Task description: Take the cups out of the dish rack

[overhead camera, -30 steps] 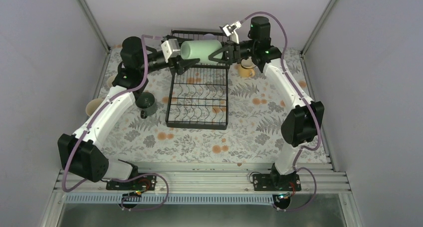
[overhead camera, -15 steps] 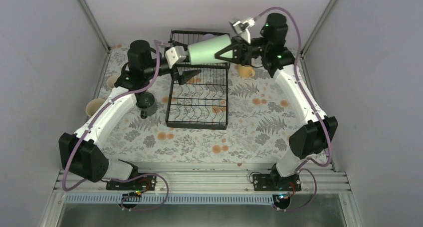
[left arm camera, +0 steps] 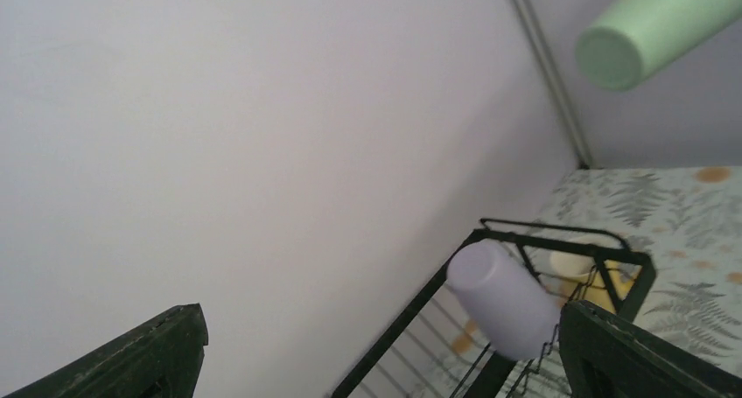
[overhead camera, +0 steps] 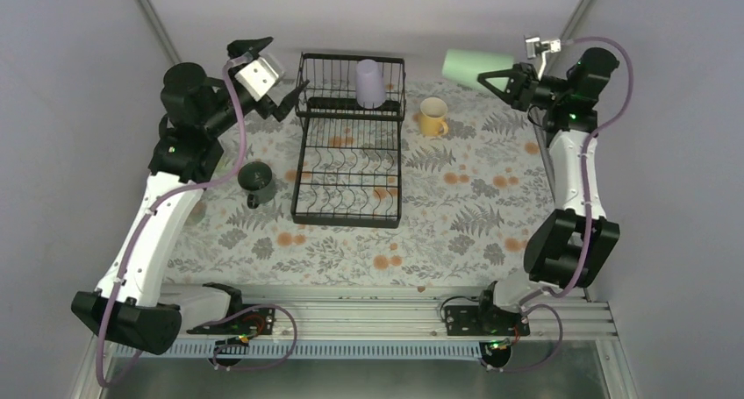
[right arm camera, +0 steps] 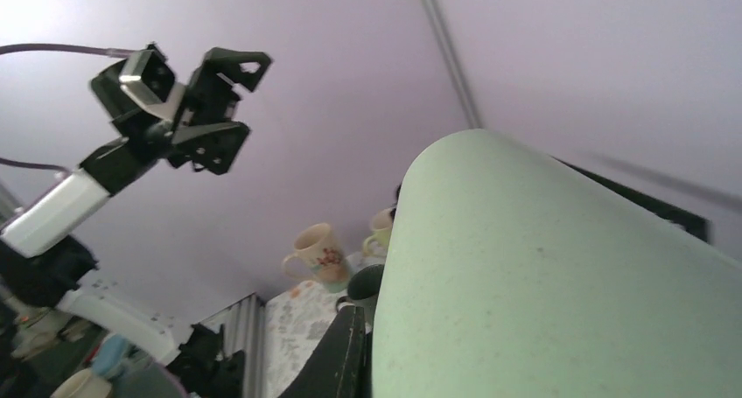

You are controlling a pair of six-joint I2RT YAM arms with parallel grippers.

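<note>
While right hand (overhead camera: 488,71) grips mint-green tumbler (overhead camera: 465,64), right of dish rack (overhead camera: 303,167), left hand (overhead camera: 288,61) spread, empty

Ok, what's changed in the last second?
The right gripper, shut on the mint-green cup, carried it from above the dish rack off to the right. The left gripper let go and drew back left, open. Lavender cup, yellow mug and dark mug stayed put.

No writing, labels, brand names, numbers or signs can be read anywhere in these views, on any object or surface.
</note>
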